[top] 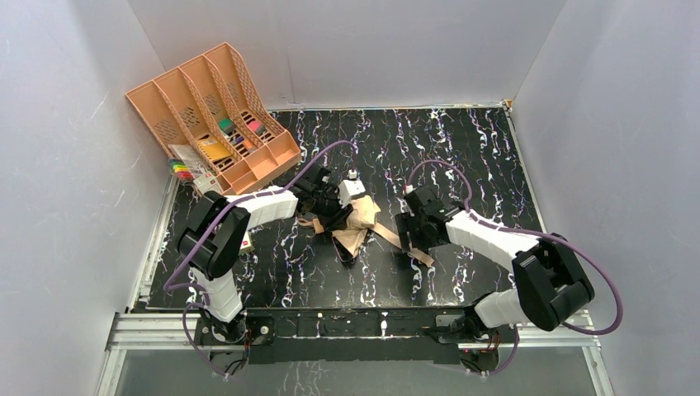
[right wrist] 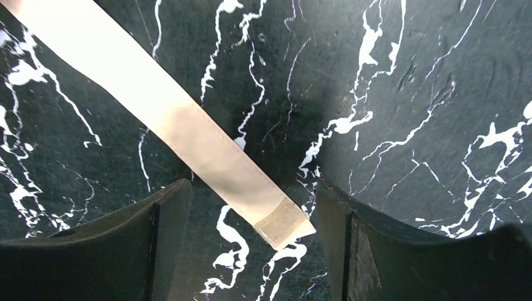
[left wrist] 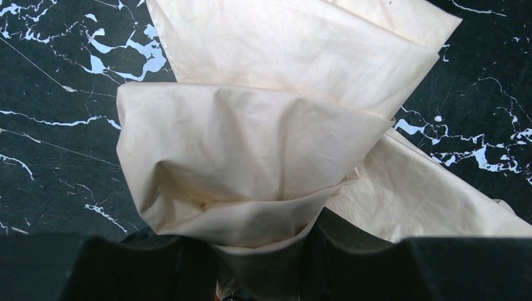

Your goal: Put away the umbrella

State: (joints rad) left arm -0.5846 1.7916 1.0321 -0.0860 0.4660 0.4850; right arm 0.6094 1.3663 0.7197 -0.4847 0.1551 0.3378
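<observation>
Fabric and little else is what the overhead view gives you: the umbrella lies as a loose tan heap at the middle of the table, well apart from the peach file tray at the far left. The left gripper is on the heap's left side and the right gripper is just to its right, over the closing strap. I would judge the thing light, soft and floppy, liable to slump and unfurl. The stiff handle end would be the surer hold, though I cannot pick it out here. From the left wrist, the umbrella fills the view in pale folds, and the left gripper is pinched narrow on a gather of cloth that runs down between its fingers. From the right wrist, the strap lies flat on the dark marble, slanting from far left to near centre. Its patch end sits between the fingers of the right gripper, which stands wide and grips nothing, touching the strap nowhere I can see.
</observation>
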